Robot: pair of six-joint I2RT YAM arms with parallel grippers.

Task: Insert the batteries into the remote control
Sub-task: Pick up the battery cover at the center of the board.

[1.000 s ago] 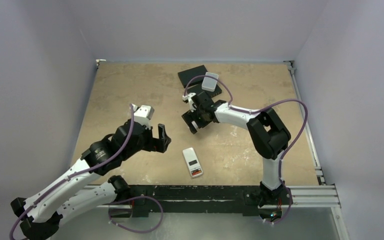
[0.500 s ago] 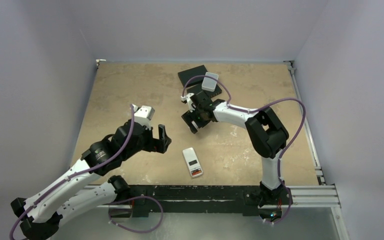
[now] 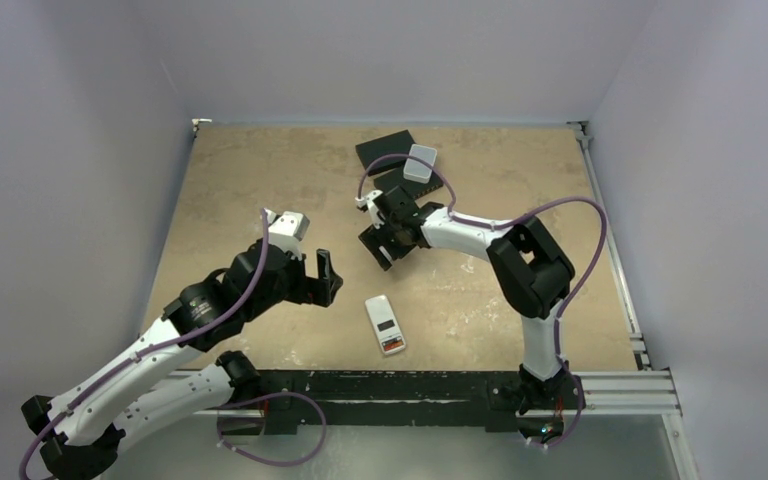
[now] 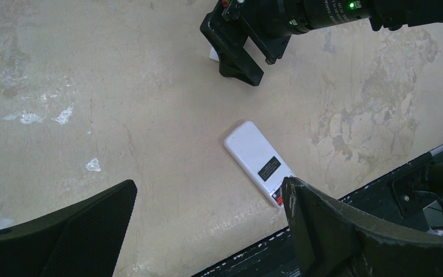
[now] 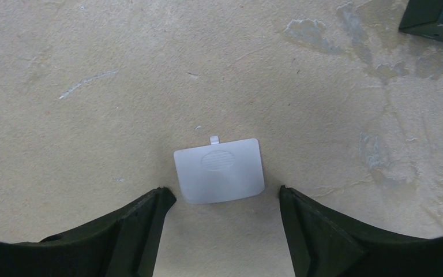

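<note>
The white remote control (image 3: 385, 325) lies flat near the table's front edge, with a dark label on it and red at its near end. It also shows in the left wrist view (image 4: 258, 163). My left gripper (image 3: 322, 278) is open and empty, just left of the remote and above the table (image 4: 207, 187). My right gripper (image 3: 384, 245) is open, low over the table behind the remote. A small white battery cover (image 5: 219, 170) lies flat just ahead of its fingertips (image 5: 224, 193), between the lines of the two fingers. Red batteries are in view in the remote's open near end.
Two black flat boxes (image 3: 384, 150) and a pale grey rounded box (image 3: 420, 162) lie at the back centre. A corner of a black box shows in the right wrist view (image 5: 438, 20). A black rail (image 3: 410, 385) runs along the front edge. Walls close in on three sides.
My right gripper has shifted slightly to the left. The left arm and the remote have not moved.
</note>
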